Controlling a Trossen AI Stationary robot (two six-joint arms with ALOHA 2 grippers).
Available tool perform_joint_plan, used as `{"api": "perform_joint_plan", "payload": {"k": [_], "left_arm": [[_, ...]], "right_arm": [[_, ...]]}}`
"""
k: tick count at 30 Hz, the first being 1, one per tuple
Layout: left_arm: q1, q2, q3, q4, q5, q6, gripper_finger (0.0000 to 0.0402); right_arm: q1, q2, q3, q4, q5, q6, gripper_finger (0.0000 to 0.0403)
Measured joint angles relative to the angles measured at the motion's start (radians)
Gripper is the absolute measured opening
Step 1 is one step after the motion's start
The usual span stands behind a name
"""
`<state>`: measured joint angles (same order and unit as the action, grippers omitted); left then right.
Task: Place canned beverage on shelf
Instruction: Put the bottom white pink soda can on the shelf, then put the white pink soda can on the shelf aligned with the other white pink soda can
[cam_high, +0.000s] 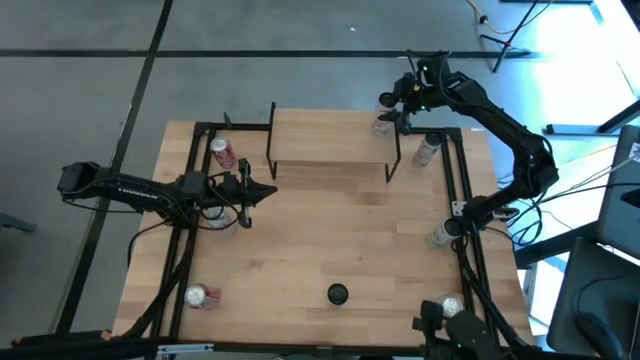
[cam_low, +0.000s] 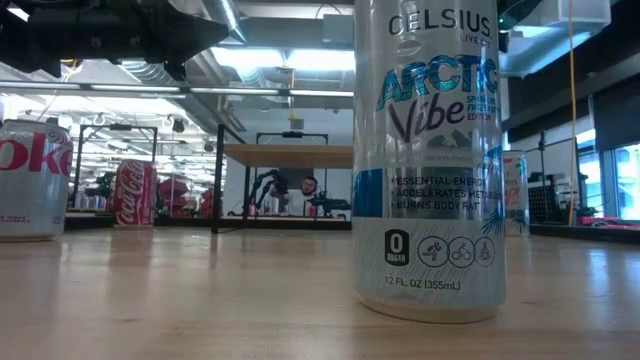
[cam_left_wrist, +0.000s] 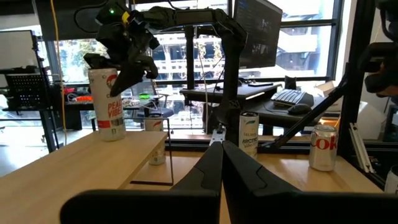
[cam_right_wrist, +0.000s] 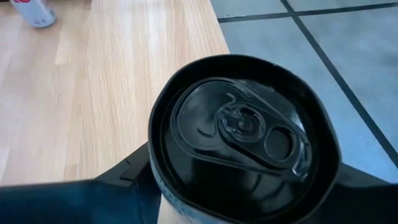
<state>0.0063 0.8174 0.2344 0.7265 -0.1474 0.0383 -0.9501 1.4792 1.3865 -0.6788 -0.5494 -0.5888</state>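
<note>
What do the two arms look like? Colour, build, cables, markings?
Both arms are black, made of slim tubular links with bulkier joint housings. The left arm has white lettering along its forearm, too small to read. The right arm has a small green light near its wrist. Black cables trail from the left claw, whose fingers taper to points.

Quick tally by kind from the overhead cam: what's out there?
Aluminium drink cans on the wooden tabletop: 5
Tall white drink can held by the right pincer: 1
Small wooden-topped, black-legged shelf under it: 1
Small black round object: 1
Total: 8
Pale shape under the left arm: cannot tell.
</note>
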Motion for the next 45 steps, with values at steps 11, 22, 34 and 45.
{"api": "perform_joint_plan", "payload": {"k": [11, 22, 34, 45], "left_arm": [[0.0, 0.0, 0.0, 0.0, 0.0, 0.0, 0.0], [0.0, 0.0, 0.0, 0.001, 0.0, 0.0, 0.0], [0.0, 0.0, 0.0, 0.002, 0.0, 0.0, 0.0], [0.0, 0.0, 0.0, 0.016, 0.0, 0.0, 0.0]], "right_arm": [[0.002, -0.029, 0.106, -0.122, 0.087, 0.054, 0.0366], [0.002, -0.108, 0.208, -0.463, 0.229, 0.201, 0.0382], [0.0, -0.129, 0.009, -0.534, 0.551, 0.315, 0.0383], [0.0, -0.124, -0.081, -0.512, 0.705, 0.375, 0.0383]]}}
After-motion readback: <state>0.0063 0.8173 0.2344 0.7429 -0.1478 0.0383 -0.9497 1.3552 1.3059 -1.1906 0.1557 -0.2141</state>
